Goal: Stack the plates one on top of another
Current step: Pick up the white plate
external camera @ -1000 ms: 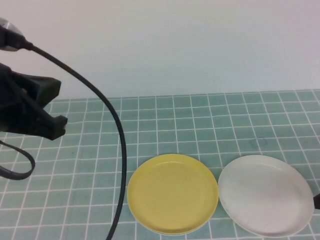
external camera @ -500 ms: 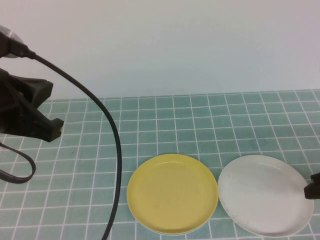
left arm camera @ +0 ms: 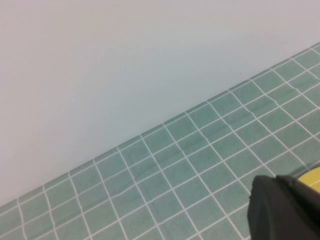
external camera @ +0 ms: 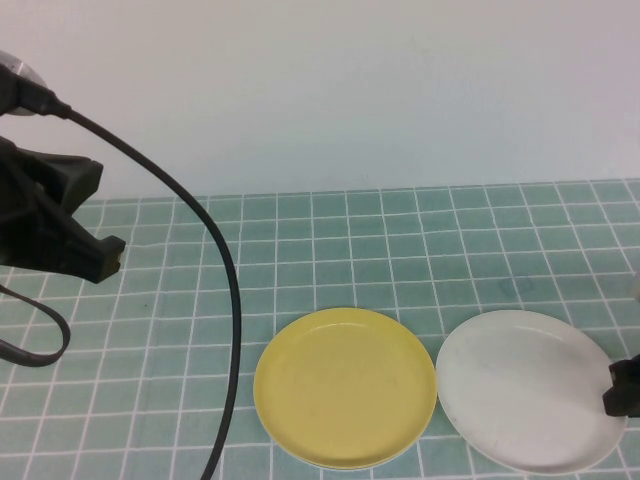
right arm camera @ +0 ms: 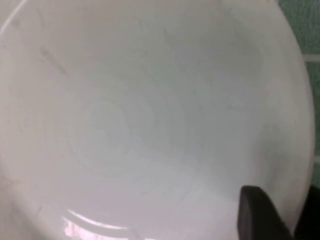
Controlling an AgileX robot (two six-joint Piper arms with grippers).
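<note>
The yellow plate point(external camera: 345, 388) lies on the tiled table at front centre. The white plate point(external camera: 530, 390) lies just right of it, rims almost touching. The light blue plate is out of view. My right gripper point(external camera: 622, 388) is at the white plate's right rim. In the right wrist view the white plate point(right arm camera: 130, 115) fills the picture, and the right gripper point(right arm camera: 280, 212) is open with the rim between its fingers. My left gripper point(external camera: 105, 212) is closed and empty, raised at the far left, away from the plates. One of its fingers point(left arm camera: 285, 210) shows beside a sliver of the yellow plate point(left arm camera: 312, 175).
A black cable point(external camera: 225, 300) hangs from the left arm and curves down to the table's front edge left of the yellow plate. The green tiled table point(external camera: 400, 240) ends at a plain white wall point(external camera: 350, 90) behind.
My right gripper has come in from the right edge and now sits over the white plate's right rim. The left gripper has drawn back slightly to the left. The plates have not moved.
</note>
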